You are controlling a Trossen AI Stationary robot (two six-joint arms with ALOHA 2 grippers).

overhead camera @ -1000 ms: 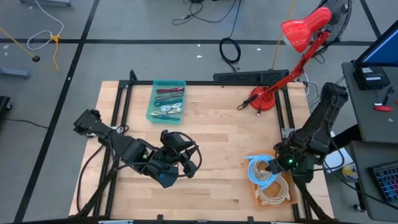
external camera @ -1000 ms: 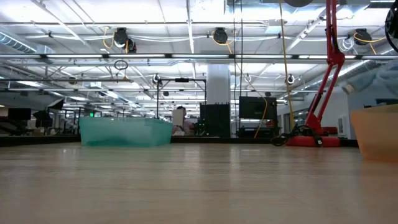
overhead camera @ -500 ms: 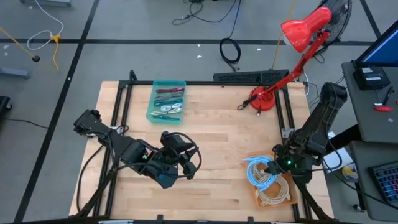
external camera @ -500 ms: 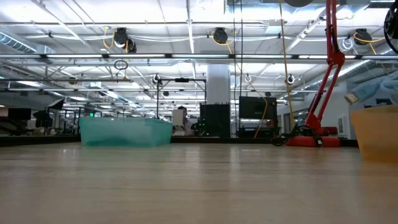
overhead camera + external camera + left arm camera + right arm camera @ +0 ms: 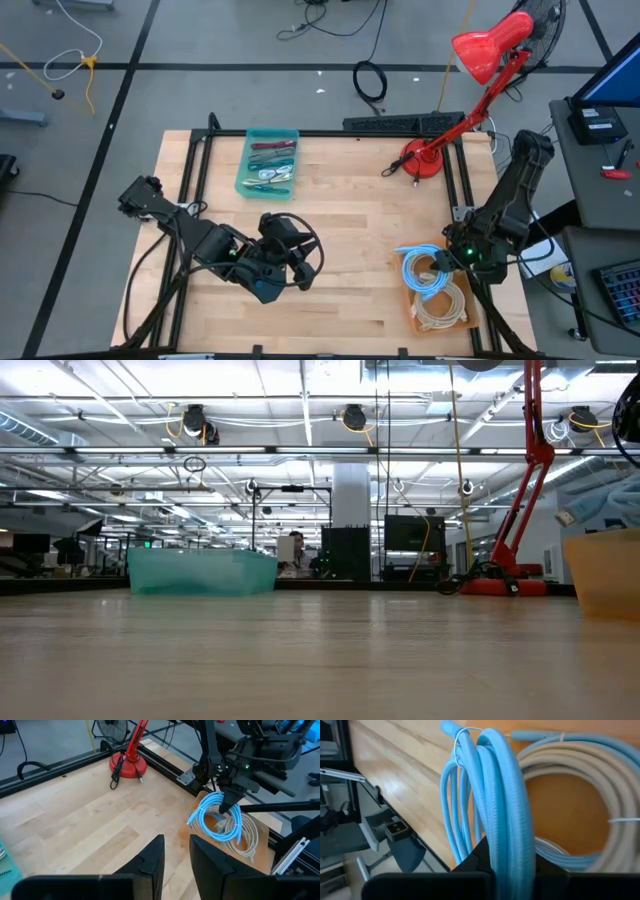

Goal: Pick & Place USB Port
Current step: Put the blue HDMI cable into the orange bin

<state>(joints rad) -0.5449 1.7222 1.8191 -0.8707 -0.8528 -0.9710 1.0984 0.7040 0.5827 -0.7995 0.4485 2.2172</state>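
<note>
A coiled light-blue USB cable (image 5: 420, 275) hangs from my right gripper (image 5: 449, 262) over a tan bin (image 5: 412, 312) at the table's near right corner. A coiled beige cable (image 5: 440, 312) lies in that bin. In the low view the blue coil (image 5: 605, 500) shows above the bin's rim (image 5: 600, 540). My left gripper (image 5: 305, 262) waits open above the table's near middle and touches nothing; its wrist view shows a gap between its fingers (image 5: 176, 857). My right gripper is shut on the upper part of the blue coil (image 5: 507, 837), with the loops carried on its two closed fingers. It comes from above, pointing down (image 5: 230, 805), across the strands. The coil hangs below it over the beige cable (image 5: 250, 837); whether the two touch, I cannot tell.
A teal bin (image 5: 245, 160) holding small items stands at the far left of the table. The base of a red desk lamp (image 5: 420, 160) sits at the far right, and its arm reaches up over that edge. Bare wood lies between the arms.
My right gripper has barely moved, carrying the blue coil with it. The left arm has kept still.
</note>
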